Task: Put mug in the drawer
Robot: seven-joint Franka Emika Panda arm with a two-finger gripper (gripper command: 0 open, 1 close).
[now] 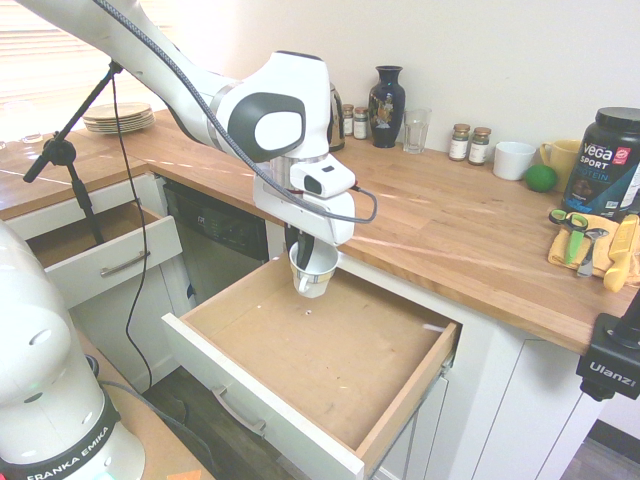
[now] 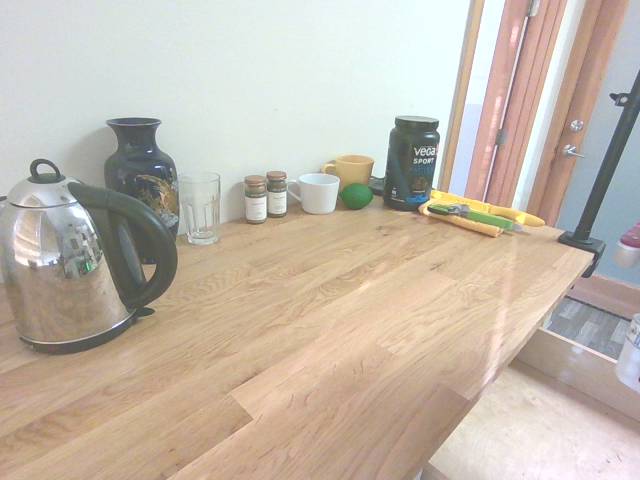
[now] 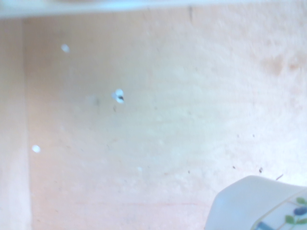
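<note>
At the far left, the plates are stacked on the worktop, which probably saves room. Below them, the smaller drawer is partly open, but it seems not to be the one for this task.

Next come the fingers, which are closed on the mug at its rim. The arm reaches down from above, so the mug hangs with its mouth upward. I think this grip at the rim is chosen so that the base stays free to meet the wood first. The mug is over the back left part of the large drawer, close to the edge of the worktop. This drawer is pulled well out, and so its inside can be reached from above. The next move should be to lower the mug gently and then release it; if it goes down too near the back, it could knock the worktop edge.

Further right, behind, the kettle, the vase, the clear glass, the spice jars, the white cup, the green ball, the yellow mug and the black tub stand toward the wall, perhaps to leave working space in front. At the right, the utensils lie on a yellow cloth, maybe for protecting the wood.
</note>
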